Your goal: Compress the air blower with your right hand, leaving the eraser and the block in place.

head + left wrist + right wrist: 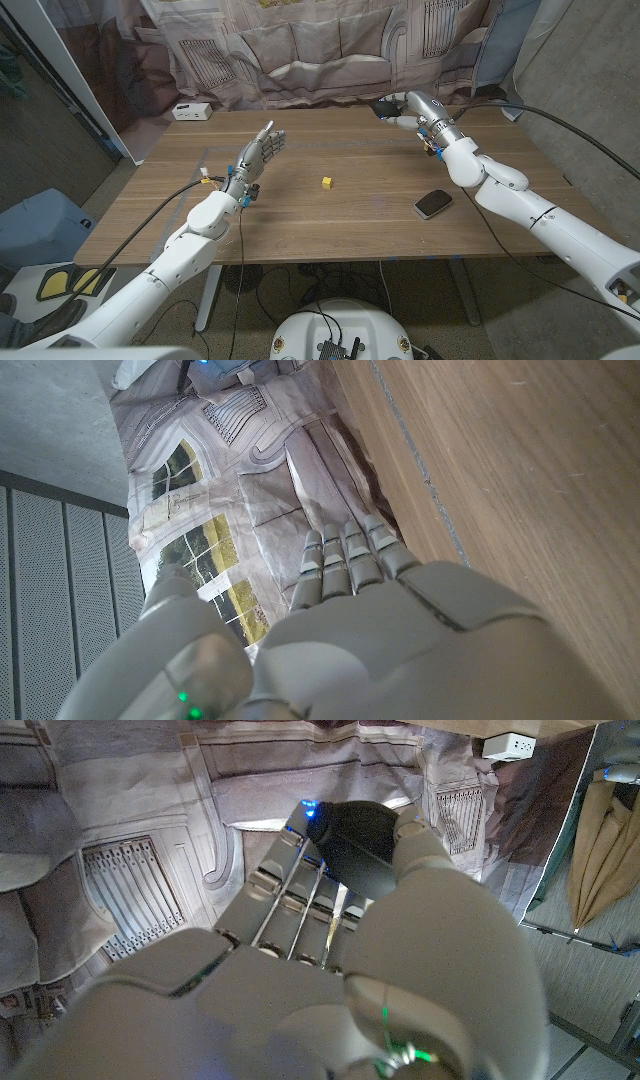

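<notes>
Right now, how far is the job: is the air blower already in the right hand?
Reaching looks done: the right hand wraps its fingers around the black air blower at the table's far edge. Whether squeezing has begun cannot be told. The yellow block and dark eraser lie untouched; the left hand is open.

The head view looked down from above the near edge of the wooden table (330,215), facing the printed curtain (300,45) behind it, far enough to take in both arms. The left wrist view sat close behind the left hand (400,630), facing the curtain along the table's surface. The right wrist view sat close behind the right hand (330,950), also facing that curtain, which all three shared.
</notes>
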`<act>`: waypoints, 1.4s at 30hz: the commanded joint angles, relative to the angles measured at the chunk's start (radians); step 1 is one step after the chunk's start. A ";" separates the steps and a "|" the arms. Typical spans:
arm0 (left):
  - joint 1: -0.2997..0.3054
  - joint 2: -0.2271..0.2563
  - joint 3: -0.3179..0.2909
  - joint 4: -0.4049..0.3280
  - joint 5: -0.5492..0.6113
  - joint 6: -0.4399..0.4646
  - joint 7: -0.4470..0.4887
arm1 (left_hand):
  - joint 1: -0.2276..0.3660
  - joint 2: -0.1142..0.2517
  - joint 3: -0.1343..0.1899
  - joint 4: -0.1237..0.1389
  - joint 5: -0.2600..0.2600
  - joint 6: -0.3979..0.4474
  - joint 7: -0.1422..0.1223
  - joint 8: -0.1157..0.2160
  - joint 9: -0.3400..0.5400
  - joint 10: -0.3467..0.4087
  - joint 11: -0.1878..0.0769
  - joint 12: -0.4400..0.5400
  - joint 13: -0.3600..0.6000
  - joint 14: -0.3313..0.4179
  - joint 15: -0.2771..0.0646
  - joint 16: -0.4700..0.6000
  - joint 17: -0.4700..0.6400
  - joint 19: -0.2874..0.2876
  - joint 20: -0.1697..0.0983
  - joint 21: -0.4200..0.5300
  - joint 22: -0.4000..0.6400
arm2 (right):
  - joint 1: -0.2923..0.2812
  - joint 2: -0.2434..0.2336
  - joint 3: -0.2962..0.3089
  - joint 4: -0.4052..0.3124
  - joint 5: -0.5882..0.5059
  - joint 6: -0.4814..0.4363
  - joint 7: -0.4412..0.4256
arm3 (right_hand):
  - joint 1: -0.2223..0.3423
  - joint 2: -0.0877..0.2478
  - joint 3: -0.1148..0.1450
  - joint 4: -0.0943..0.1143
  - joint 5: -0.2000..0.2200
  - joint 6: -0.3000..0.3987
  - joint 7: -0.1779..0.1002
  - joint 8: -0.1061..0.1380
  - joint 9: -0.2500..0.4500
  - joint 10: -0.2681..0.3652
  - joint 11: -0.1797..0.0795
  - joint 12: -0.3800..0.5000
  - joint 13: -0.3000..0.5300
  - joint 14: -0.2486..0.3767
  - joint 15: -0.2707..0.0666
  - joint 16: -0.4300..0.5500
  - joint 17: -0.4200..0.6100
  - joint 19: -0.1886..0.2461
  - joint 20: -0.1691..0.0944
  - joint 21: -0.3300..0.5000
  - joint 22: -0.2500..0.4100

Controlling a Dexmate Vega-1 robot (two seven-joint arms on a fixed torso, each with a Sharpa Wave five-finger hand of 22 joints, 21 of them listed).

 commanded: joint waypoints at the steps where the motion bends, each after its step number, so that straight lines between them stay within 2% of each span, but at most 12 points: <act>1: 0.018 0.001 -0.007 -0.009 -0.002 -0.009 0.012 | 0.000 0.005 0.001 -0.005 -0.002 0.008 0.003 -0.002 0.004 0.007 0.002 -0.001 0.003 0.009 0.002 -0.002 0.002 0.003 0.001 -0.003 0.006 | 0.028 -0.017 -0.017 -0.007 -0.023 -0.012 0.055 | 0.001 0.010 0.000 0.000 0.000 0.013 -0.002 0.006 0.002 0.007 0.001 0.006 0.002 0.010 -0.088 0.005 0.000 0.011 -0.002 0.004 0.000; 19: 0.047 0.023 -0.028 -0.049 0.011 -0.010 0.034 | -0.001 0.005 0.001 -0.007 -0.002 0.007 0.002 -0.002 0.004 0.006 0.002 -0.002 0.003 0.009 0.003 -0.003 0.002 0.005 0.000 -0.002 0.006 | 0.083 -0.019 -0.059 0.023 -0.055 -0.040 0.149 | -0.005 0.013 0.000 0.004 0.000 0.022 -0.002 0.010 0.002 0.012 0.001 0.007 0.001 0.016 -0.087 0.003 -0.004 0.014 -0.002 0.004 0.000; 42: 0.041 0.009 -0.028 -0.027 0.008 -0.032 0.026 | -0.002 0.004 0.001 -0.008 -0.002 0.007 0.003 -0.002 0.004 0.008 0.002 -0.001 0.003 0.009 0.003 -0.002 0.002 0.005 0.000 -0.002 0.006 | 0.132 -0.016 -0.109 0.034 -0.084 -0.128 0.249 | -0.014 0.021 -0.002 0.009 0.000 0.025 0.003 0.011 0.002 0.013 0.001 0.007 0.001 0.017 -0.084 0.003 -0.003 0.014 0.000 0.002 0.000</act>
